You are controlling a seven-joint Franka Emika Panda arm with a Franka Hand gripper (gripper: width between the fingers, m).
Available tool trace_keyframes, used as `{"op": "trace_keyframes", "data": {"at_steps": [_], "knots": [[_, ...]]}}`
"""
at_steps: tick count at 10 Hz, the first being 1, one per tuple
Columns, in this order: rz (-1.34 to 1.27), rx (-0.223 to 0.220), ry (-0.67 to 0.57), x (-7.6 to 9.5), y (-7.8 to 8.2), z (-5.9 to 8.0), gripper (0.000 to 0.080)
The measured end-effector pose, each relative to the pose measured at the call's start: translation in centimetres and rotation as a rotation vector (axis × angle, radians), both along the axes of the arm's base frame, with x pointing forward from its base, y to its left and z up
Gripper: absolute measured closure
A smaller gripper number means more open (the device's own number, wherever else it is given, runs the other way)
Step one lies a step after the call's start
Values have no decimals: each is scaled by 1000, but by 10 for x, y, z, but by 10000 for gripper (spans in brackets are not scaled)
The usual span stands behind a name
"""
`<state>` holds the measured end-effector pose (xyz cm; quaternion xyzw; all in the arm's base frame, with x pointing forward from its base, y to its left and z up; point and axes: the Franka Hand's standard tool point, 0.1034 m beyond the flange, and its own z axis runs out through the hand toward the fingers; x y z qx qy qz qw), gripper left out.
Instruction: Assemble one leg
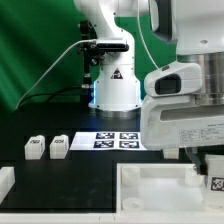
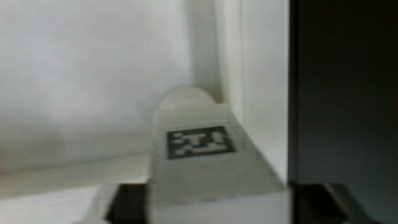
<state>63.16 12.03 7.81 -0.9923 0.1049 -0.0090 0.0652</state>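
Claw (image 2: 214, 208): closed on the leg (image 2: 199, 140), a finger on each flat side.
Leg: in the claw, at the tray's (image 1: 135, 167) inner corner; contact unclear.
Handling: probably light, stiff, slick plastic; grip flat sides squarely.
Spare legs (image 1: 35, 147) (image 1: 59, 146): on the counter (image 1: 80, 178).

The leg (image 2: 210, 175) is a small white block with a rounded end and a black-and-white square tag on one face, standing upright at the exterior view's near right. A second leg (image 1: 35, 147) and a third leg (image 1: 59, 146) lie side by side at the exterior view's left, tags showing
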Motion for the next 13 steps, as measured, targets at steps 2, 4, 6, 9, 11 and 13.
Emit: {"op": "trace_keyframes", "data": {"at_steps": [2,4,6,9,11,13], "knots": [[-253,17,32,1,-1,0,494],[-605,52,84,1,-2,1,494],[-890,77,140,-1,2,0,495],[-1334,120,235,-1,17,-1,497],[-1315,118,230,-1,16,-1,500],[-1225,114,216,-2,16,-2,320]]}}
